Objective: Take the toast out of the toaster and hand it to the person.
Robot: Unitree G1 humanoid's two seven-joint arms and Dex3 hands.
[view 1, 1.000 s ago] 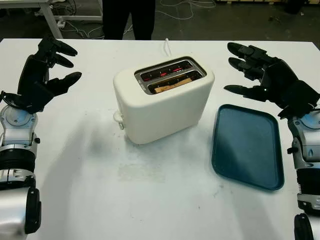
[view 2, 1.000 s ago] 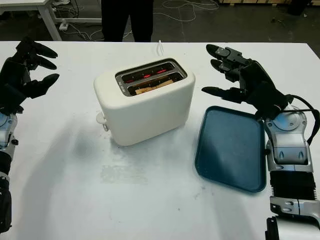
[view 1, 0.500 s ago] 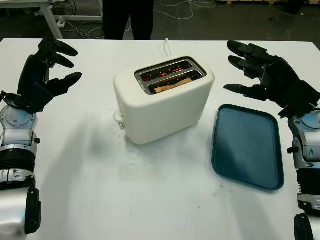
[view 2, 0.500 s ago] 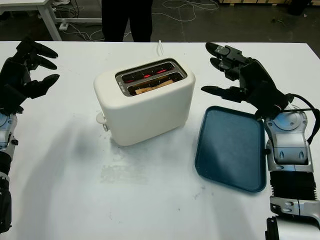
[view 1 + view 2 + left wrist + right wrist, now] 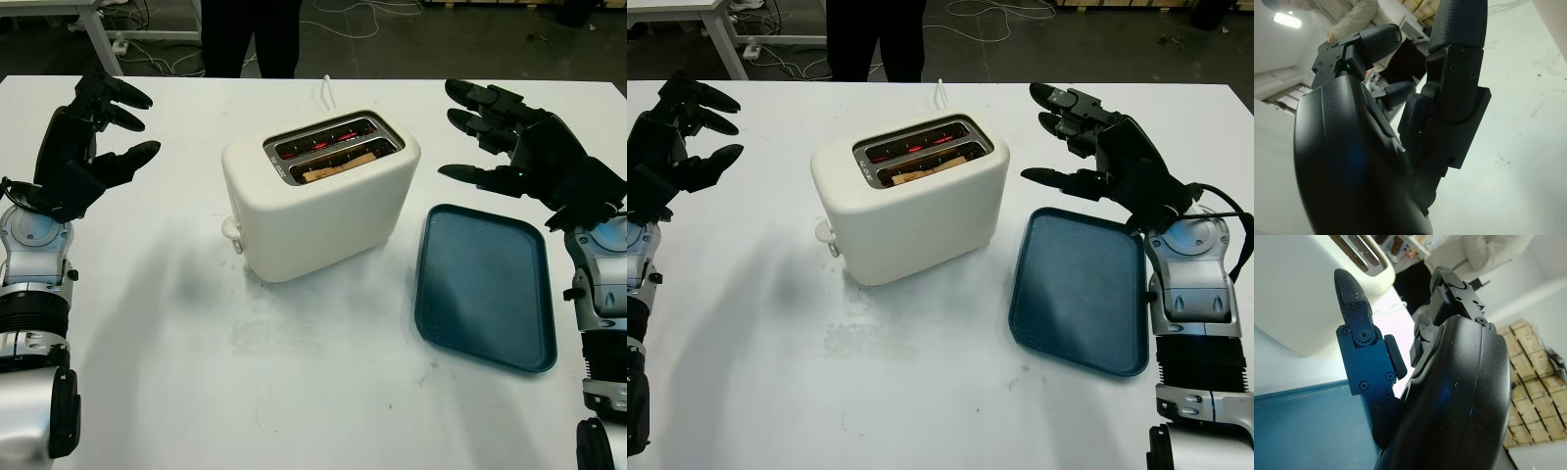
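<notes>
A cream two-slot toaster [image 5: 318,201] stands in the middle of the white table, its heating wires glowing red. A brown slice of toast [image 5: 338,164] sits low in the nearer slot. My left hand [image 5: 93,137] is raised at the table's left side, open, well away from the toaster. My right hand [image 5: 509,137] is raised to the right of the toaster, above the far end of the tray, also open. A person in dark trousers [image 5: 250,34] stands beyond the table's far edge.
A dark teal tray [image 5: 482,284] lies flat to the right of the toaster. The toaster's white cord [image 5: 325,93] runs off the far edge. The toaster's lever knob [image 5: 231,231] faces front left. Bare white tabletop [image 5: 294,372] lies in front.
</notes>
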